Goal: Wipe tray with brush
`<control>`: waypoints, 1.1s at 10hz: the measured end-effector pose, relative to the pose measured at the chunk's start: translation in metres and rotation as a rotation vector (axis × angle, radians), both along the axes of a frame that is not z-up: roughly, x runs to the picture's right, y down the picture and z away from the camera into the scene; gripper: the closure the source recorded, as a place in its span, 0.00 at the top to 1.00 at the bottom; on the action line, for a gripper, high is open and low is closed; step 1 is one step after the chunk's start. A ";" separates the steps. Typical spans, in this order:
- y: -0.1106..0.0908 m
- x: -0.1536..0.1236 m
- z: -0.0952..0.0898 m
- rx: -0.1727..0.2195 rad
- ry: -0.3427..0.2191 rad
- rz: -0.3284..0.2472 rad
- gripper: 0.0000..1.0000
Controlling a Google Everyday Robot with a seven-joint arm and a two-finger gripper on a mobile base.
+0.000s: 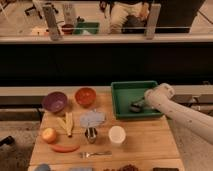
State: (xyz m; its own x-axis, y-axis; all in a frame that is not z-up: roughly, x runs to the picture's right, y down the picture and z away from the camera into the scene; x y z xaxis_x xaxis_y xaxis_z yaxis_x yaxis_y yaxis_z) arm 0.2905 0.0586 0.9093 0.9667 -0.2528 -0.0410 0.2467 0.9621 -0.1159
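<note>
Tray (122,100) holds arm's lowered, closed gripper (137,106).

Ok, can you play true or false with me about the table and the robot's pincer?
1. The pincer is inside the green tray. True.
2. The purple bowl sits right of the orange bowl. False: it sits to its left.
3. The pincer is shut. True.
4. The white cup is inside the tray. False: it stands on the wooden table, in front of the tray.
5. A carrot lies near the front of the table. True.
</note>
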 end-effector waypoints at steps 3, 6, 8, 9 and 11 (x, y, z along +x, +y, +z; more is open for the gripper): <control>-0.001 0.021 -0.004 0.011 0.059 -0.011 0.02; -0.012 0.019 -0.021 0.073 0.116 -0.092 0.02; -0.020 0.014 -0.028 0.097 0.145 -0.145 0.02; -0.020 0.014 -0.027 0.099 0.150 -0.152 0.02; -0.024 0.023 -0.018 0.088 0.157 -0.141 0.02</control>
State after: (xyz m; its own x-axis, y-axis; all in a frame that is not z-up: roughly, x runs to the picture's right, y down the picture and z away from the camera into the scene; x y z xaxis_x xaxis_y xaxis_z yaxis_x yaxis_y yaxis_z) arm 0.3131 0.0343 0.8916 0.9020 -0.3737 -0.2161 0.3648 0.9276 -0.0811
